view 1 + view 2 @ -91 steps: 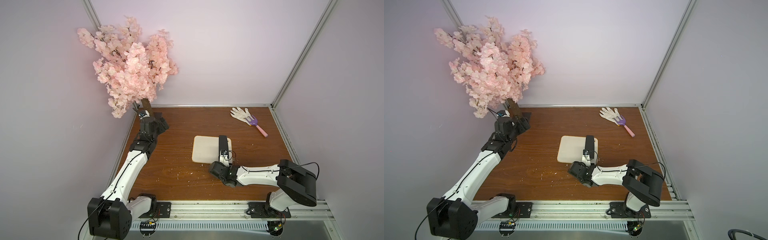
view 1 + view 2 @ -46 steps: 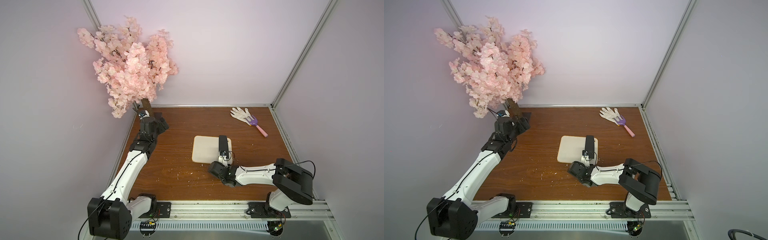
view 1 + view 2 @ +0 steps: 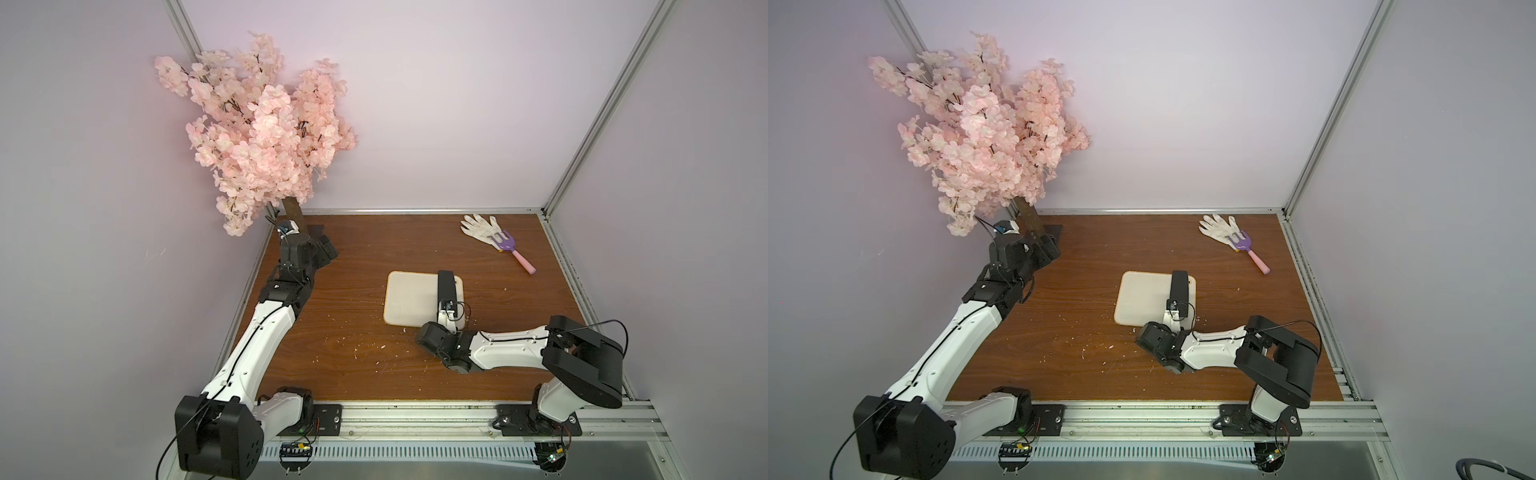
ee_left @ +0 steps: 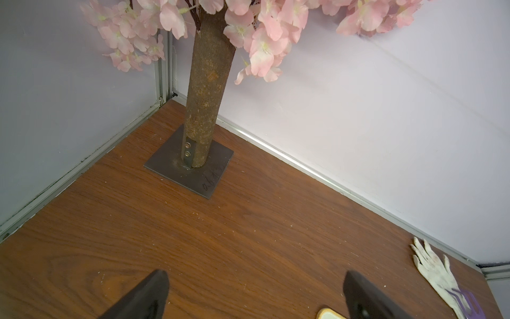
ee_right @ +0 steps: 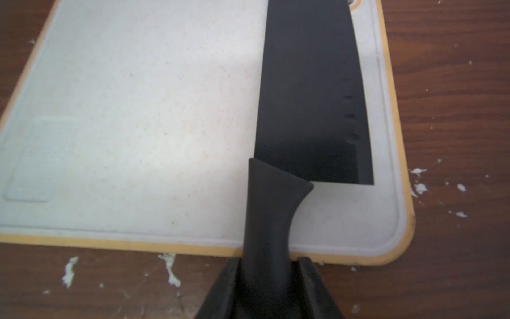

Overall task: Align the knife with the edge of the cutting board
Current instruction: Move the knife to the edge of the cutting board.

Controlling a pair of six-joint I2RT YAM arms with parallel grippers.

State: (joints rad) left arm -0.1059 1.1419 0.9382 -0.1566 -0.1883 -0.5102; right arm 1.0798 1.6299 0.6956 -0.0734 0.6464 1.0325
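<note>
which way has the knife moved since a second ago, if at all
No. The knife still lies on the cutting board, its tip beside the corner hole, as before.

knife [image 3: 445, 283] on cutting board [image 3: 409, 303], by its rt edge

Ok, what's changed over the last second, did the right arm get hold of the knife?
The right arm's elbow has swung slightly leftward. The right gripper has its fingers against both sides of the knife handle; the earlier views are too coarse to show them closing. Knife, cutting board, open left gripper, glove and fork stayed put.
</note>
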